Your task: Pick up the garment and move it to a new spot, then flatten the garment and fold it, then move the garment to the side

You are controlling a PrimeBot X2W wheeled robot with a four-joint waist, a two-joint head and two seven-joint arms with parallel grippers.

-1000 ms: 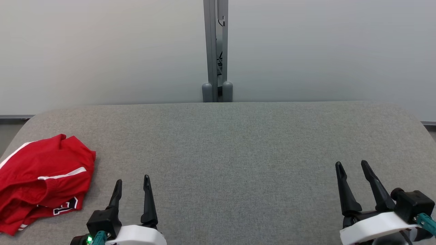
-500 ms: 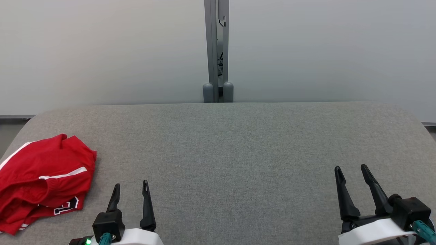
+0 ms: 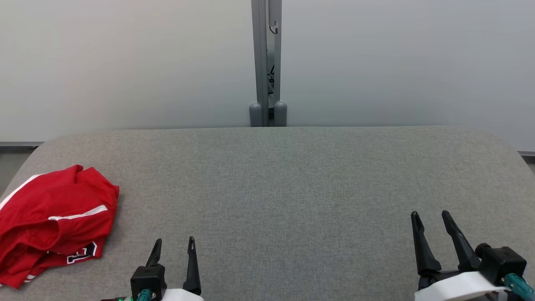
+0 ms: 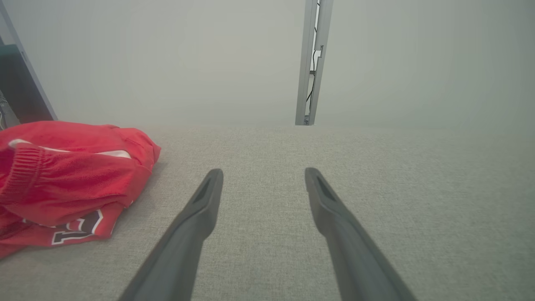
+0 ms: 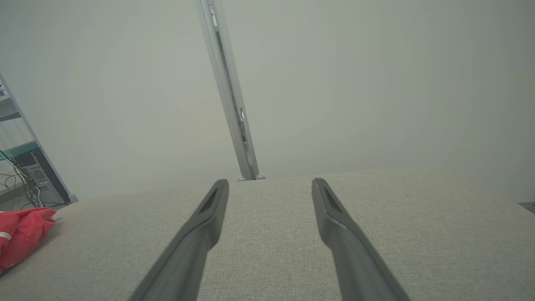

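Note:
The garment [image 3: 54,221] is red with white stripes and a dark letter print, lying bunched at the left edge of the grey table [image 3: 284,179]. It also fills the left of the left wrist view as the garment [image 4: 67,175], and a corner of the garment [image 5: 23,236] shows at the far left of the right wrist view. My left gripper [image 3: 174,242] stands open near the front edge, to the right of the garment and apart from it, nothing between its fingers. At the front right my right gripper [image 3: 430,215] is open and empty too.
Pale partition walls stand behind the table, joined by a grey metal post [image 3: 266,62] with two feet at the table's far edge. A dark shelf edge [image 4: 16,83] with cables lies beyond the table's left end.
Both grippers have come down a little, the left one also shifting slightly right. The garment has stayed where it lies.

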